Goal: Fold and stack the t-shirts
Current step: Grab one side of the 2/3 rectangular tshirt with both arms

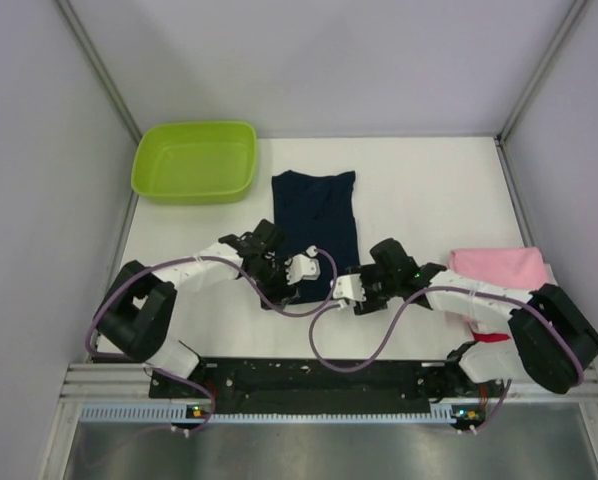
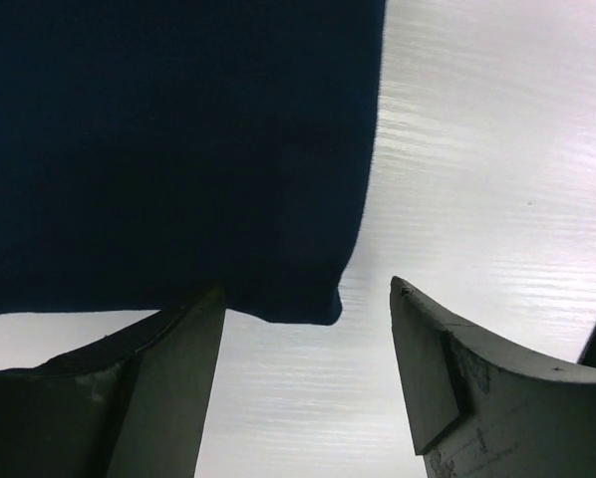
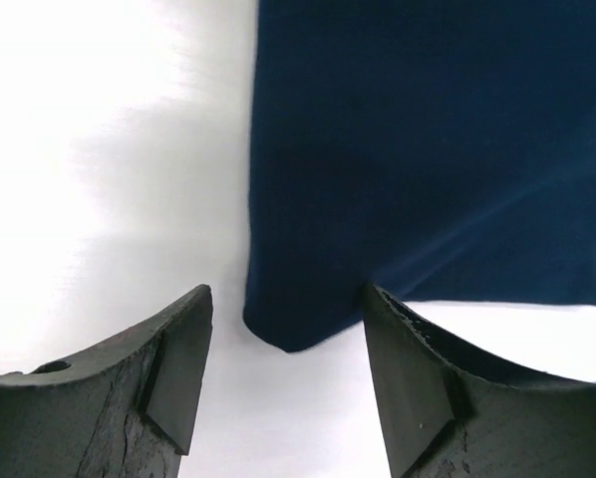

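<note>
- Top view only: the navy t-shirt [image 1: 315, 215] lies flat on the white table [image 1: 429, 190]. The lime tub [image 1: 194, 160] sits just left of the shirt's far end, and a folded pink shirt [image 1: 499, 266] rests over a red one [image 1: 491, 338] well to its right.
- Wrist views only: the left gripper [image 2: 308, 368] and right gripper [image 3: 288, 368] each hold 2 fingers spread either side of a corner of that shirt (nothing pinched).
- Pale grey walls [image 1: 329, 60] enclose the table.

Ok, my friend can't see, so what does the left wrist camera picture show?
A dark navy t-shirt fills the upper left, its near corner lying between the left gripper's two open dark fingers. Bare white table shows on the right.
</note>
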